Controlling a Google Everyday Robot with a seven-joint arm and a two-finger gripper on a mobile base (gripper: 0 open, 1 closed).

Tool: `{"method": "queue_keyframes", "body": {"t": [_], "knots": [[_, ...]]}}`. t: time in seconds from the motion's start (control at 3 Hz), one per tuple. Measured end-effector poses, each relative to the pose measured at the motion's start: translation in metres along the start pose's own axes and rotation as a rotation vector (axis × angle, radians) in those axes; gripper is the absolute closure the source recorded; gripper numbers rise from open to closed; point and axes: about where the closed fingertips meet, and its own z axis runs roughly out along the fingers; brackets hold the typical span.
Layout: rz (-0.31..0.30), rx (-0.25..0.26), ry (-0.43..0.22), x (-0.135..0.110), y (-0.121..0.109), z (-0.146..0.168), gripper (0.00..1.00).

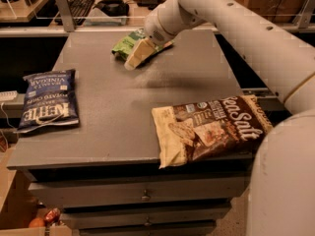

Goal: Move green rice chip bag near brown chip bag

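Observation:
The green rice chip bag [125, 44] lies at the far middle of the grey cabinet top [118, 112]; its right part is hidden behind my gripper. My gripper [136, 57] reaches in from the right and hangs over the bag's near right edge, cream fingers pointing down-left. The brown chip bag [211, 127] with "Sea Salt" lettering lies flat at the near right corner, well apart from the green bag.
A dark blue Kettle chip bag [48, 100] lies at the left edge of the top. Behind the cabinet is a shelf with a keyboard [81, 4] and dark items. My white arm [246, 38] crosses the right side. Drawers sit below the front edge.

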Motion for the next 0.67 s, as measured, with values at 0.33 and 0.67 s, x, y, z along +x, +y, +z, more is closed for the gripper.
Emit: {"method": "queue_keyframes", "body": {"t": [0.33, 0.67], "knots": [[0.051, 0.048, -0.008, 0.008, -0.018, 0.028, 0.0], [0.114, 0.088, 0.0, 0.012, -0.028, 0.052, 0.17]]}}
